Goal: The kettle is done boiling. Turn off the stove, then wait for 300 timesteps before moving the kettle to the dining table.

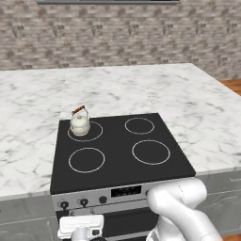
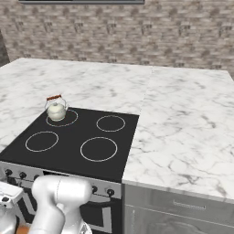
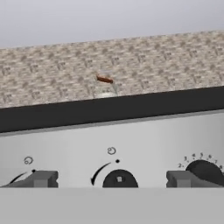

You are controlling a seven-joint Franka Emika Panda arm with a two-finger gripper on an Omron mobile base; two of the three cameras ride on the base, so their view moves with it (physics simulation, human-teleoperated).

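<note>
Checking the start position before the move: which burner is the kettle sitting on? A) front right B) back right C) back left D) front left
C: the kettle sits on the back-left ring of the stove, on the side away from the knobs.

A white-and-grey veined marble worktop (image 1: 28, 141) spreads to both sides and behind, reaching back to a brick wall (image 1: 117, 33) of mottled grey-brown blocks. In the right base view a seam runs down the marble slab. Below the worktop edge on the right sits a grey cabinet drawer (image 2: 183, 205) with a slim bar handle. A strip of wooden floor (image 1: 233, 85) shows at far right.
</note>
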